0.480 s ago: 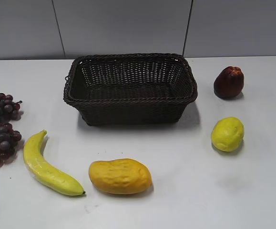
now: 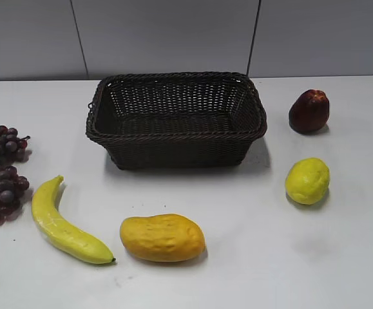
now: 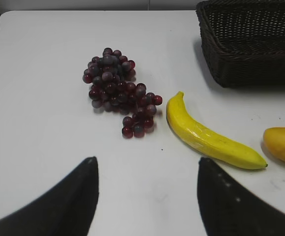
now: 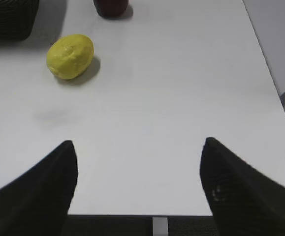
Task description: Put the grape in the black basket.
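The grape bunch (image 2: 0,170) lies on the white table at the far left edge of the exterior view, partly cut off. In the left wrist view the grape bunch (image 3: 117,91) lies ahead of my open, empty left gripper (image 3: 145,160), well apart from it. The black basket (image 2: 176,119) stands empty at the back middle; its corner shows in the left wrist view (image 3: 250,42). My right gripper (image 4: 138,142) is open and empty above the table's front edge. Neither gripper shows in the exterior view.
A yellow banana (image 2: 64,222) lies right of the grape bunch, also in the left wrist view (image 3: 206,135). An orange mango (image 2: 162,237) lies at the front middle. A yellow lemon (image 2: 307,181) and a dark red fruit (image 2: 309,111) lie at the right. The table's right edge (image 4: 265,64) is near.
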{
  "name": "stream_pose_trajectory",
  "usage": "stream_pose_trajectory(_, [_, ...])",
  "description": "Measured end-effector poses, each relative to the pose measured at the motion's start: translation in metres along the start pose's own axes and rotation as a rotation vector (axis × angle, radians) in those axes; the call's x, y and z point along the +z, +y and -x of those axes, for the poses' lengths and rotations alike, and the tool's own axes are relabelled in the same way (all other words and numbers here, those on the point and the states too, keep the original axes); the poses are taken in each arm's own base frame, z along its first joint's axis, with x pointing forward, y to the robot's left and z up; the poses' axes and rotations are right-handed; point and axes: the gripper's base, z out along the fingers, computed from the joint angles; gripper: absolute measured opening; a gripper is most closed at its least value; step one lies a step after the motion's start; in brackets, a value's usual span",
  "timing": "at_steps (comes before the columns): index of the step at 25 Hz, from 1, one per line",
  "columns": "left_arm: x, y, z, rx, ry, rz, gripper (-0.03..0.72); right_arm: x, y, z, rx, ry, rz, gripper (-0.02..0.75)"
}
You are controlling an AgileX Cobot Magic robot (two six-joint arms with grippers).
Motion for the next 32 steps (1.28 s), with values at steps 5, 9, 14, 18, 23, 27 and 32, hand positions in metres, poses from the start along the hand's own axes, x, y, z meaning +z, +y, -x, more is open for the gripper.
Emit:
stream_pose_trajectory(5, [0.0, 0.0, 0.0, 0.0, 0.0, 0.0, 0.498, 0.0, 0.0, 0.0, 0.0, 0.0, 0.0, 0.588])
stream_pose_trajectory(9, [0.003, 0.0, 0.002, -0.008, 0.021, -0.011, 0.586, 0.0, 0.0, 0.0, 0.0, 0.0, 0.0, 0.588])
stream_pose_trajectory(14, [0.014, 0.002, 0.007, -0.025, 0.099, -0.023, 0.614, 0.0, 0.0, 0.0, 0.0, 0.0, 0.0, 0.588])
stream_pose_trajectory(18, [0.027, 0.005, 0.013, -0.041, 0.195, -0.032, 0.612, 0.0, 0.0, 0.0, 0.0, 0.0, 0.0, 0.588])
stream_pose_trajectory(23, [0.042, 0.007, 0.017, -0.059, 0.299, -0.043, 0.598, 0.0, 0.0, 0.0, 0.0, 0.0, 0.0, 0.588])
stream_pose_trajectory(27, [0.054, 0.01, 0.019, -0.071, 0.375, -0.049, 0.592, 0.0, 0.0, 0.0, 0.0, 0.0, 0.0, 0.588])
stream_pose_trajectory(32, [0.063, 0.015, 0.037, -0.063, 0.393, -0.028, 0.591, 0.0, 0.0, 0.0, 0.0, 0.0, 0.0, 0.588])
